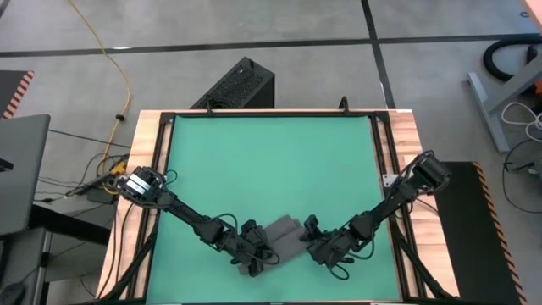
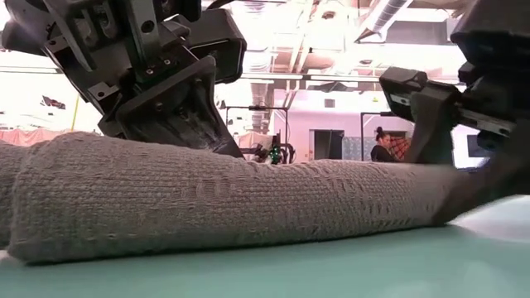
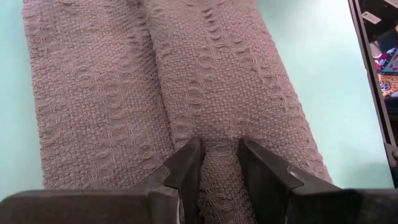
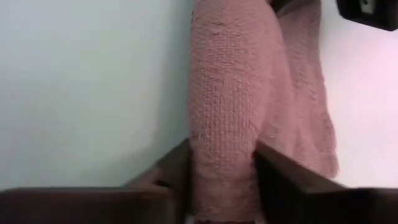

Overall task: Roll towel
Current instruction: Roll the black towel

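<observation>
A: What lies nearest the front edge?

B: The towel (image 1: 279,241), rolled into a thick grey log, lies on the teal mat (image 1: 271,169) close to the near edge of the surface (image 1: 152,135), about midway across. In the low view it stretches across most of the picture.

A: And the left end effector (image 3: 216,163)?

B: It sits at the roll's left end. Its two fingers (image 3: 186,165) stand partly apart with a ridge of the towel pinched between them, so it has hold of the cloth.

A: The right end effector (image 4: 224,163)?

B: At the roll's right end. Its fingers (image 4: 171,168) stand on either side of the rolled cloth, and the fabric fills the gap between them; both press against the towel.

A: Farther back?

B: The mat stretches bare toward the far edge. Beyond it, a black perforated box (image 1: 237,85) stands on the floor, with a yellow cable (image 1: 118,68) to its left. In the low view a person (image 2: 383,145) shows far off in the room.
</observation>
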